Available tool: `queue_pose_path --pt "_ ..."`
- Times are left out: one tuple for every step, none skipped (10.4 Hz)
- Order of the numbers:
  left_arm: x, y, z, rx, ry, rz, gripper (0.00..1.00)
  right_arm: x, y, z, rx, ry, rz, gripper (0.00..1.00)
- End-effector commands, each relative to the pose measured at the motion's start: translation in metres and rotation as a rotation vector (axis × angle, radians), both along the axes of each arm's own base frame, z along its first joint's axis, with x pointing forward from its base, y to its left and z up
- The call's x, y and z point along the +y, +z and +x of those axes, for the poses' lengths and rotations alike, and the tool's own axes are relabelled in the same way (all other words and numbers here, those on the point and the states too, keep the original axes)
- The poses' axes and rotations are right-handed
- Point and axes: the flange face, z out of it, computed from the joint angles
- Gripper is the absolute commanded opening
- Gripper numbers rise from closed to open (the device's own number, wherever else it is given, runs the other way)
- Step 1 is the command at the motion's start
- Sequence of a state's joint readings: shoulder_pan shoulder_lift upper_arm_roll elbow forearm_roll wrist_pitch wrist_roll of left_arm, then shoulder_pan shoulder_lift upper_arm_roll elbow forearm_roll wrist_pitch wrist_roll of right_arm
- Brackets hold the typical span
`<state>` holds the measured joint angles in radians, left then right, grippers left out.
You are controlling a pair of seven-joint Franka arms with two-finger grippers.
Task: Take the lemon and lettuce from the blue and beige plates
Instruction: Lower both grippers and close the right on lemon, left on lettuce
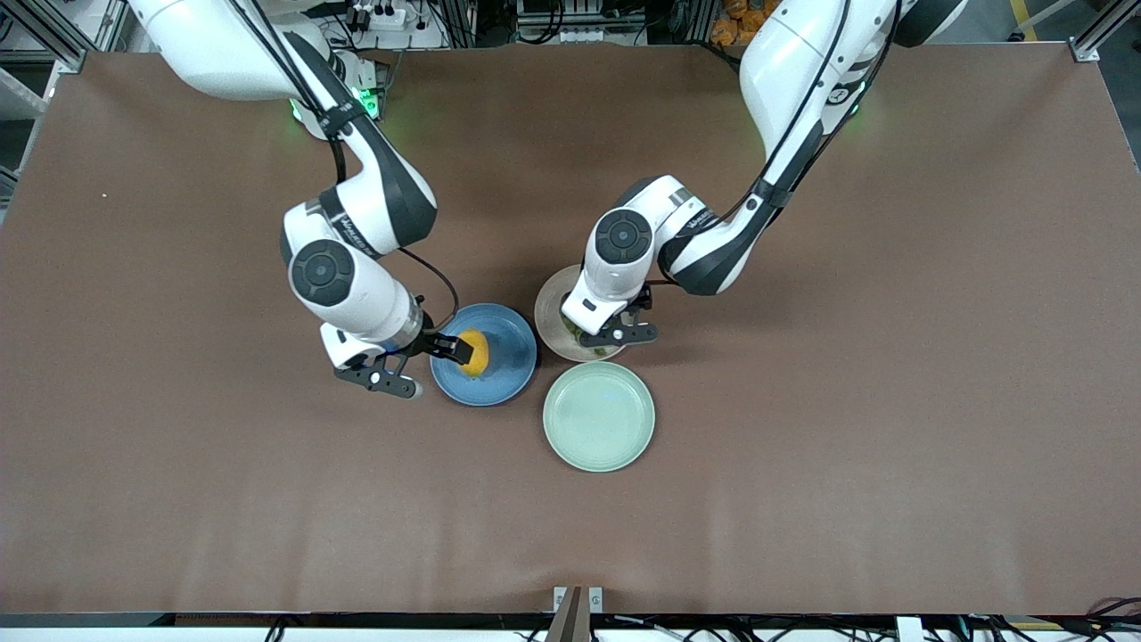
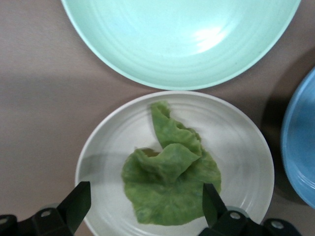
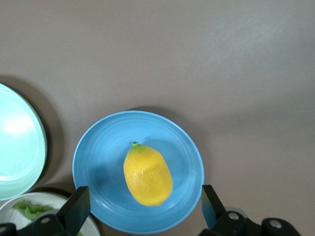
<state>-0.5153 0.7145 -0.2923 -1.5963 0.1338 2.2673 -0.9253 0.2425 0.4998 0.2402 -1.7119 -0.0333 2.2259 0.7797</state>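
The lemon lies on the blue plate; in the right wrist view the lemon sits in the middle of the blue plate. My right gripper is open well above the table, beside that plate and still short of the lemon. The lettuce lies on the beige plate. My left gripper is open over the beige plate, its fingers on either side of the lettuce, and it hides most of the leaf in the front view.
A pale mint-green plate stands empty, nearer to the front camera than the other two plates and close to both. The three plates sit close together at mid-table. Bare brown table lies all round.
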Motion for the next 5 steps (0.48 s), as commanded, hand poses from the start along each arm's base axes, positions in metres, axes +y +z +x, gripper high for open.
queue_pose_path --pt "-0.019 -0.010 -0.009 -0.029 -0.033 0.007 1.00 0.016 -0.030 -0.013 -0.019 -0.023 -0.039 1.00" --pt "-0.019 -0.017 -0.011 -0.022 -0.036 0.013 1.00 0.024 -0.040 -0.017 -0.032 -0.019 -0.064 1.00" --pt "-0.022 -0.017 -0.012 -0.035 -0.050 0.013 1.00 0.031 -0.049 -0.020 -0.041 -0.020 -0.065 1.00" --pt "-0.024 -0.025 -0.016 -0.040 -0.067 0.028 1.00 0.035 -0.052 -0.022 -0.045 -0.012 -0.066 1.00" --pt "-0.022 -0.032 -0.016 -0.042 -0.071 0.037 1.00 0.035 -0.059 -0.023 -0.042 -0.004 -0.075 1.00"
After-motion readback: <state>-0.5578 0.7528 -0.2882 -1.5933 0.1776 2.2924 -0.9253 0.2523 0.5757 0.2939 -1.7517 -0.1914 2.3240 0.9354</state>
